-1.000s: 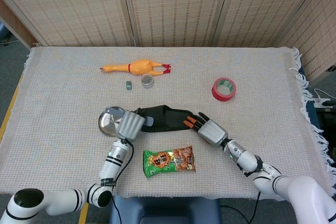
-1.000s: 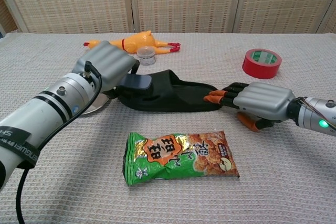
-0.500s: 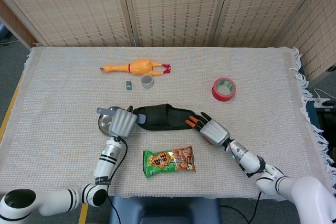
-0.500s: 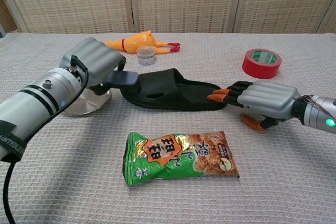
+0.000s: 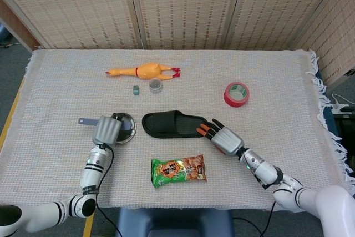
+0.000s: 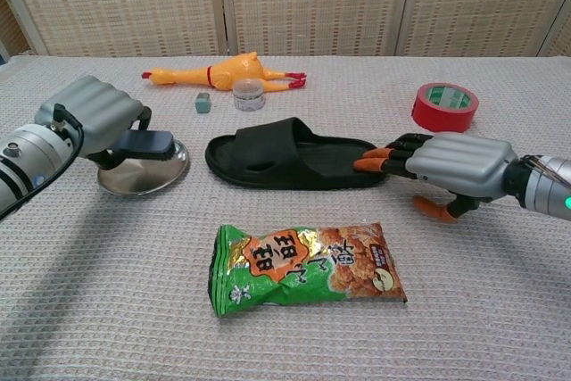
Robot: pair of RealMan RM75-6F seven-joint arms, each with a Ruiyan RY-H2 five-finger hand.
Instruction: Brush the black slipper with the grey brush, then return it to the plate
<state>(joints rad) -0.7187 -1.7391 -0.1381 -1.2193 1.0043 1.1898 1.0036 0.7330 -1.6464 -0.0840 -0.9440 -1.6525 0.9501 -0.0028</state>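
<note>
The black slipper lies flat at the table's middle, also seen in the chest view as the slipper. My left hand grips the grey brush, whose handle pokes out to the left. The brush head hangs just over the silver plate, left of the slipper and apart from it. My right hand reaches in from the right. Its fingertips rest on the slipper's right end, and the thumb stays off to the side on the cloth.
A green and orange snack bag lies in front of the slipper. Further back are a rubber chicken, a small jar and a small teal block. A red tape roll sits at the right.
My left hand has carried the brush leftward, off the slipper's left end to above the plate. The right hand has stayed at the slipper's right end.
</note>
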